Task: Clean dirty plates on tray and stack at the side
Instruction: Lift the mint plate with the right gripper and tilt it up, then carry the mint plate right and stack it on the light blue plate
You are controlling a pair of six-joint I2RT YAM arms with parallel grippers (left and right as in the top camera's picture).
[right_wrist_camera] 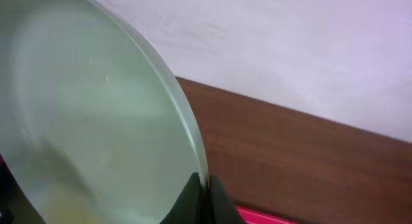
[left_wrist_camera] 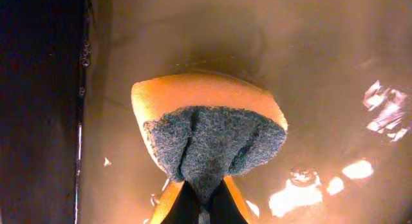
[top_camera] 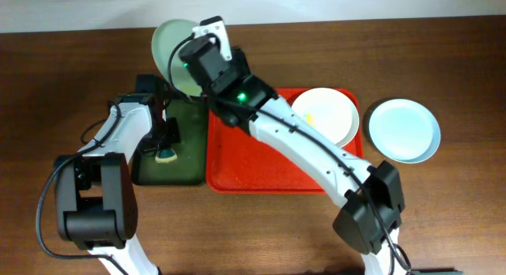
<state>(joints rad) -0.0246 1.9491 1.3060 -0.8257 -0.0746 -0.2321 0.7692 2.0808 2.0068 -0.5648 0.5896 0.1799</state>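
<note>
Right gripper [right_wrist_camera: 205, 193]: jaws pinch the rim of the tilted round pale green plate [right_wrist_camera: 96, 121]. Left gripper [left_wrist_camera: 203, 201]: jaws clamp a yellow foam sponge [left_wrist_camera: 206, 114].

Overhead, the light is even and the picture sharp, with soft shadows under the arms on the wooden table [top_camera: 63, 69]. The left wrist view is dim and amber-tinted, with glare patches at lower right, though the sponge [left_wrist_camera: 212, 140] is crisp. In the right wrist view the pale green plate [right_wrist_camera: 84, 121] looks blurred, perhaps too close to focus.
</note>
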